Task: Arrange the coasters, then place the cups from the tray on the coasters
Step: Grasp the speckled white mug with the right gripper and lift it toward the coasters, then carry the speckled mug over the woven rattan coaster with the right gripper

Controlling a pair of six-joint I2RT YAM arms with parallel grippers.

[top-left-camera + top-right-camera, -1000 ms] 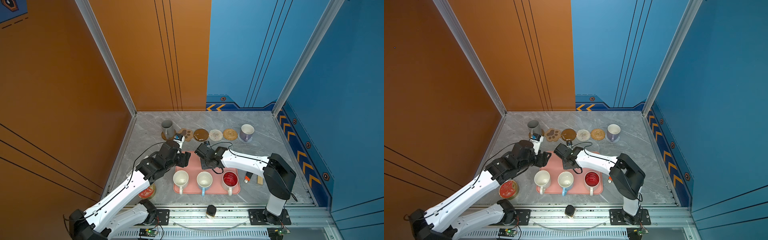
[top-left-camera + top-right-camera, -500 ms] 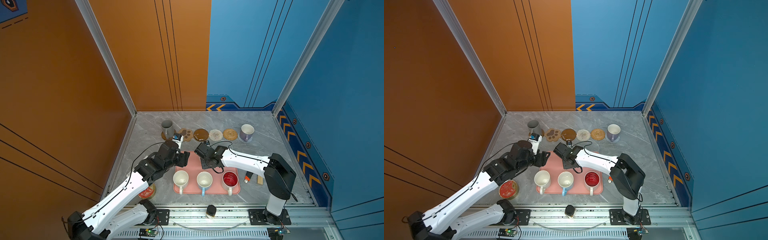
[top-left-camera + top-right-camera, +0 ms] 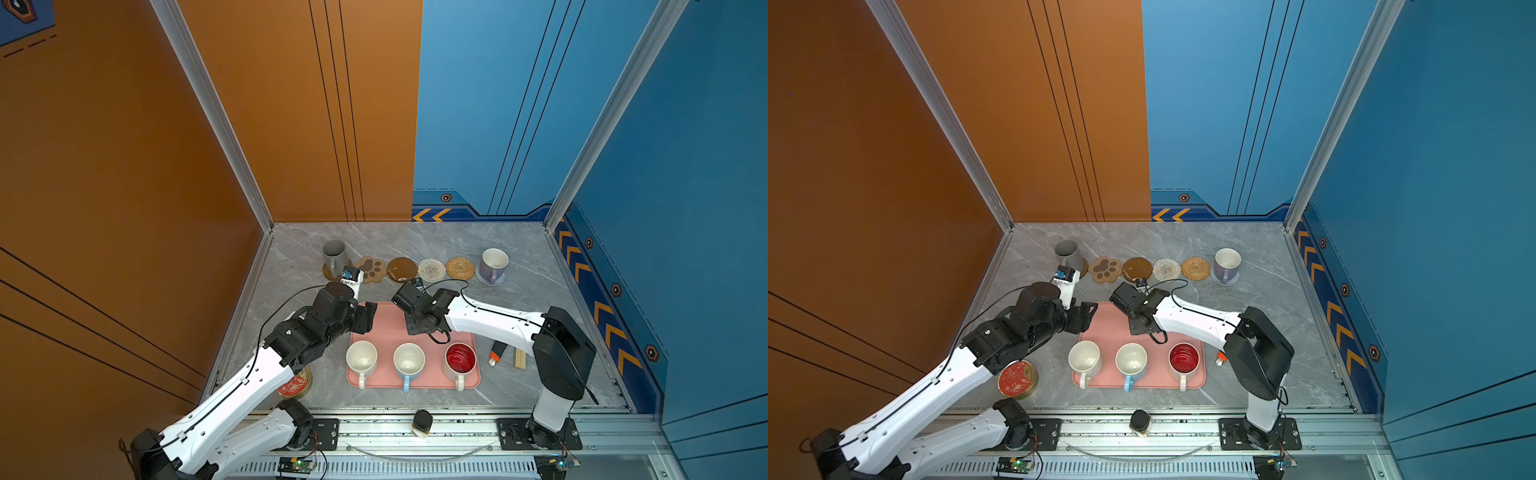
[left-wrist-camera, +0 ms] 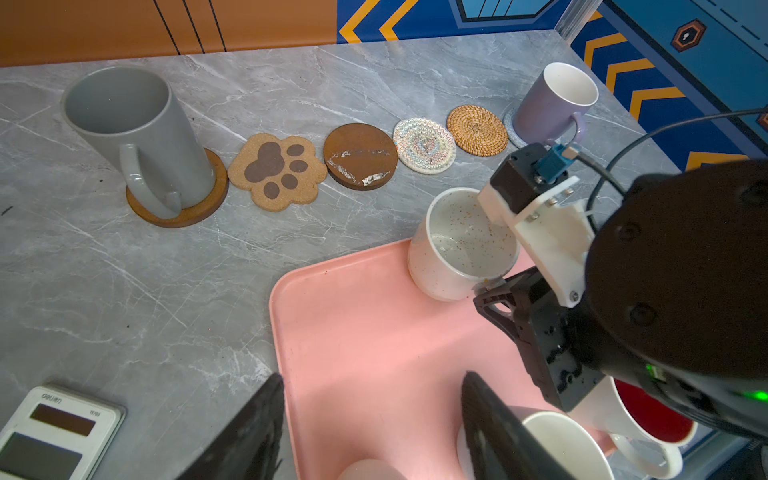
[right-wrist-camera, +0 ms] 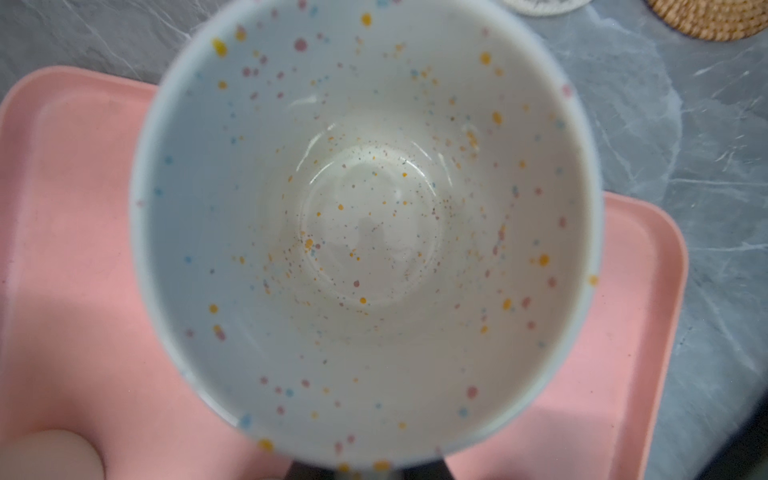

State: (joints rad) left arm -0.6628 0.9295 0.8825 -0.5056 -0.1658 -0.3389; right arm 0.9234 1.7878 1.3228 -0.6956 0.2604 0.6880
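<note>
My right gripper (image 5: 361, 471) is shut on the handle of the speckled cream cup (image 4: 461, 245) at the far edge of the pink tray (image 3: 386, 328); whether the cup is lifted cannot be told. My left gripper (image 4: 372, 378) hangs open over the tray's far left corner, holding nothing. On the tray's near side stand a white cup (image 3: 361, 357), a light blue cup (image 3: 409, 359) and a red-inside cup (image 3: 460, 358). Behind lies a row of coasters: a brown disc (image 3: 332, 274) under the grey cup (image 3: 333, 254), paw (image 3: 371, 269), brown disc (image 3: 402, 269), white woven (image 3: 432, 269), rattan (image 3: 460, 267), and grey-blue (image 3: 490, 278) under the lavender cup (image 3: 493, 264).
A red-topped tin (image 3: 295, 384) sits left of the tray under my left arm. A calculator (image 4: 54, 432) lies near it. An orange and black utility knife and wooden sticks (image 3: 519, 359) lie right of the tray. A small dark jar (image 3: 422, 422) stands on the front rail.
My left arm has drawn back slightly to the left with its jaws still apart. The right gripper with the speckled cup has hardly moved.
</note>
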